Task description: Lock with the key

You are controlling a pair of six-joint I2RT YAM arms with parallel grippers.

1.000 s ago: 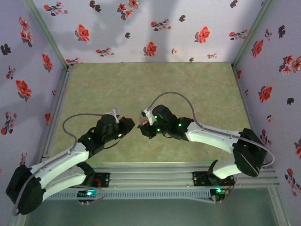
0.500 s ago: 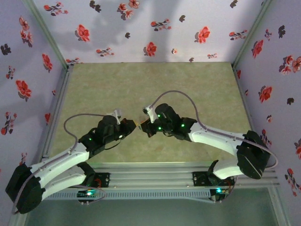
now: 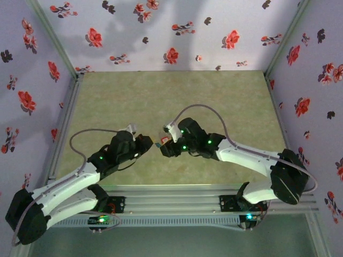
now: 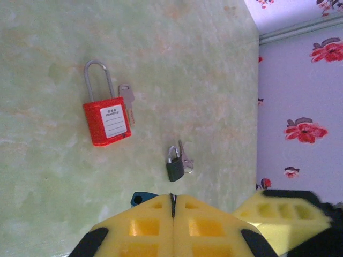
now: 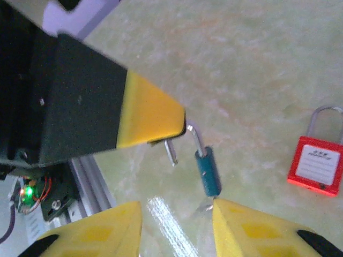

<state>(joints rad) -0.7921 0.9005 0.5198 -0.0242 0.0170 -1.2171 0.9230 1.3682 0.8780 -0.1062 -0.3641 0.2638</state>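
My left gripper is shut on the metal shackle of a small teal padlock, holding it above the table. One shackle end hangs free of the teal body. A silvery key sticks out of the padlock's underside and touches the tip of one right finger. My right gripper is open just below the padlock, jaws well apart. The red-orange lock lies flat on the table with its shackle closed, and a loose key lies beside it. In the top view both grippers meet at mid-table.
A small dark padlock with a key ring lies on the green table near the red-orange lock. Flowered walls enclose the table on three sides. A metal rail runs along the near edge.
The right wrist has shifted slightly while staying against the left gripper. The left arm has hardly moved.
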